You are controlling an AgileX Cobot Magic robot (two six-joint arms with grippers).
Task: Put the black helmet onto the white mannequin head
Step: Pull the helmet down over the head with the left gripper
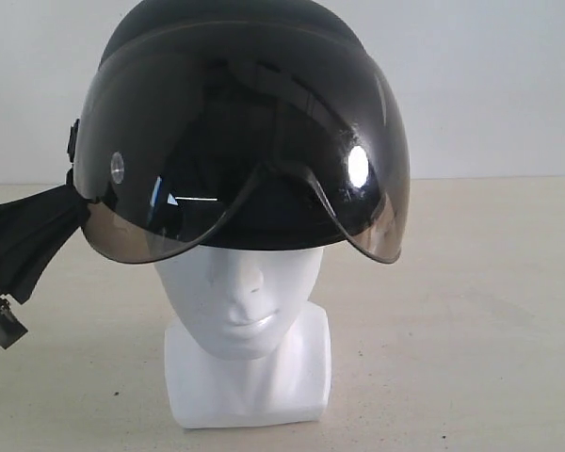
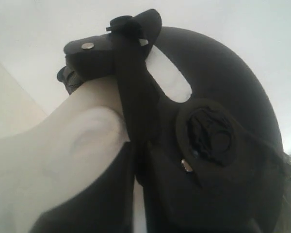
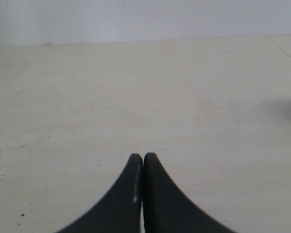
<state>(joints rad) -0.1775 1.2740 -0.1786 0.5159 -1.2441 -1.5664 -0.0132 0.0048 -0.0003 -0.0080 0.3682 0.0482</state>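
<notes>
The black helmet (image 1: 245, 122) sits over the top of the white mannequin head (image 1: 240, 292), and its smoky visor (image 1: 169, 179) hangs down over the eyes. Nose, mouth, neck and squarish base show below it. My left gripper (image 1: 79, 205) reaches in from the left and is shut on the helmet's side strap at the rim. In the left wrist view the strap (image 2: 136, 97) runs down between the nearly closed fingers of the left gripper (image 2: 140, 162), beside the ear pad (image 2: 211, 138) and the white head (image 2: 63, 145). My right gripper (image 3: 143, 158) is shut on nothing above bare table, outside the exterior view.
The mannequin stands on a pale beige table (image 1: 461, 320) before a plain white wall (image 1: 490, 85). The right wrist view holds only the table top (image 3: 136, 97) and the wall's lower edge.
</notes>
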